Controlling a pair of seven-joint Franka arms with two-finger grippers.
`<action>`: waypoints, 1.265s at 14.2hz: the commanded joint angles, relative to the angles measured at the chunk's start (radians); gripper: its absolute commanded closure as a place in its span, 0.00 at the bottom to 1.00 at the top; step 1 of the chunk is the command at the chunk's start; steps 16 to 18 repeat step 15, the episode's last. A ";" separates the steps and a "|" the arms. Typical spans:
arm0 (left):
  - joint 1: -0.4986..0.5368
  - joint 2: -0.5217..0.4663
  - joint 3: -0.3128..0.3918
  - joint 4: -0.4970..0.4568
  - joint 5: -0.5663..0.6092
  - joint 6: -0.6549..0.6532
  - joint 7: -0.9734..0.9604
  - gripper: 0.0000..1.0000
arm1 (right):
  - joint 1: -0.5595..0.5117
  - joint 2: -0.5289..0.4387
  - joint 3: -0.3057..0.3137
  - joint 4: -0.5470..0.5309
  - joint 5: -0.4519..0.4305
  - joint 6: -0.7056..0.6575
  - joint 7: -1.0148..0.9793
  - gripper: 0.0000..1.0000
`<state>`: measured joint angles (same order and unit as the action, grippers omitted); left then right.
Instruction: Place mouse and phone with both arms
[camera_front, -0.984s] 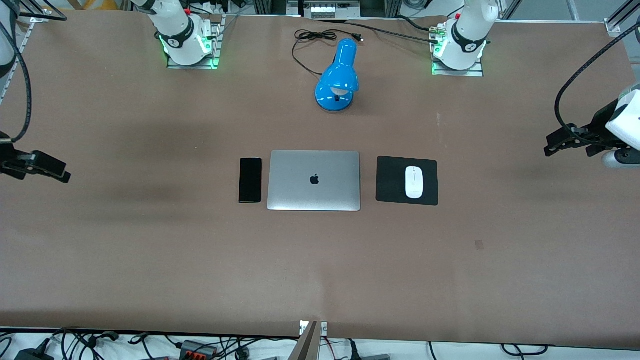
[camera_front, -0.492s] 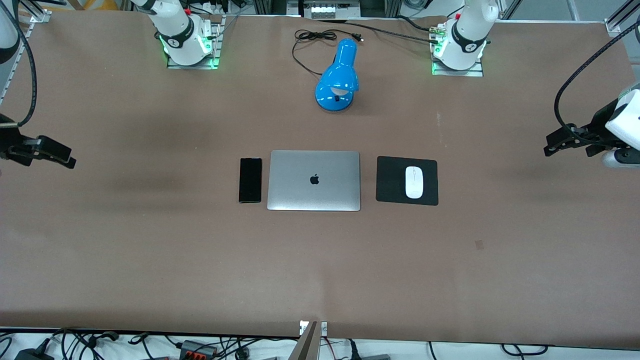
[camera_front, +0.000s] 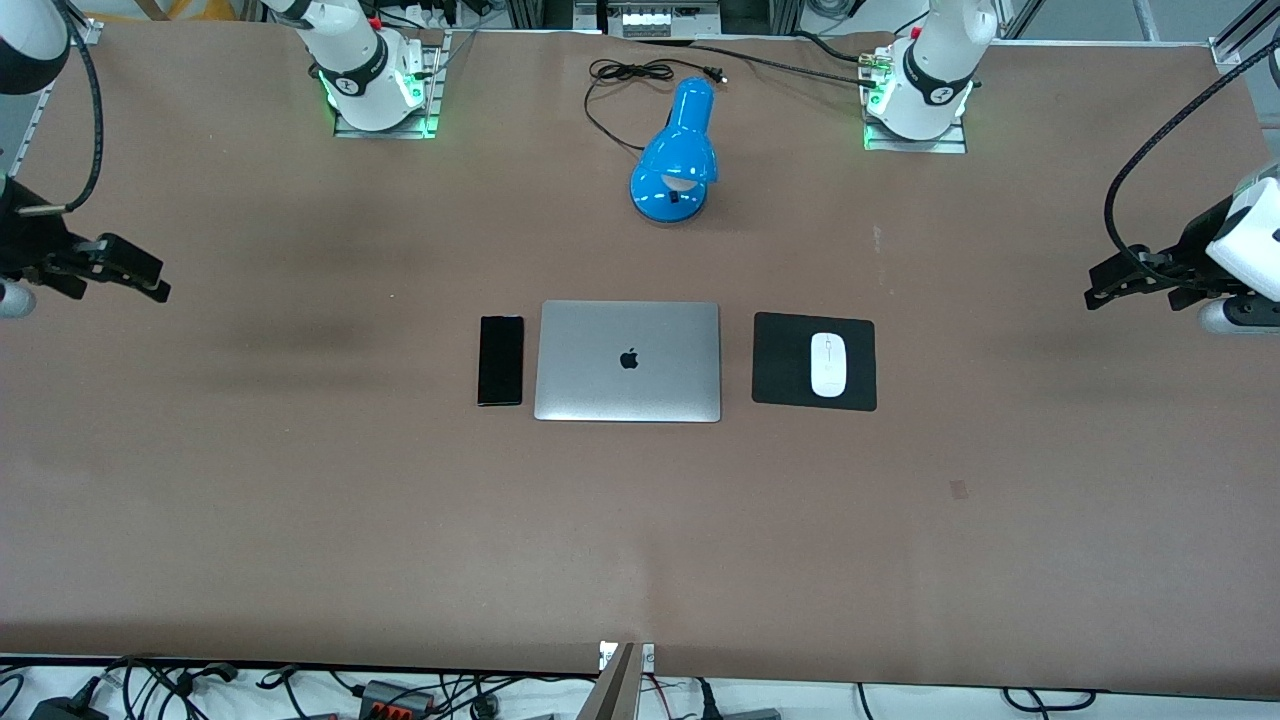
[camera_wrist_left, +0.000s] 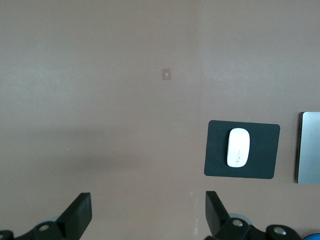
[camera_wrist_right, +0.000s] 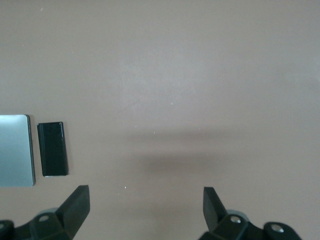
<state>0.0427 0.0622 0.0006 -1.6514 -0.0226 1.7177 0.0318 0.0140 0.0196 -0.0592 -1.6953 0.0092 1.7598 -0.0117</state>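
Whole only frontally: blue lamp (camera_front: 676, 160)

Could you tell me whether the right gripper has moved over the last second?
Yes. The right gripper, open over bare table at the right arm's end, has shifted up the front view and slightly toward the phone, which has stayed put.

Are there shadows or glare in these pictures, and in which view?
Front view: soft dark patches on the table, no glare on the phone. Right wrist view: a blurred shadow band on the table. Left wrist view: a fainter band, mouse evenly lit.
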 joint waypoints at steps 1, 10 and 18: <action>-0.001 0.011 -0.001 0.030 0.000 -0.024 0.014 0.00 | -0.009 -0.087 0.012 -0.096 -0.011 0.023 -0.017 0.00; -0.001 0.011 -0.001 0.030 0.000 -0.024 0.014 0.00 | -0.011 -0.095 0.010 -0.064 -0.009 -0.022 -0.031 0.00; -0.001 0.011 -0.001 0.030 0.000 -0.024 0.014 0.00 | -0.009 -0.095 0.012 -0.064 -0.009 -0.022 -0.028 0.00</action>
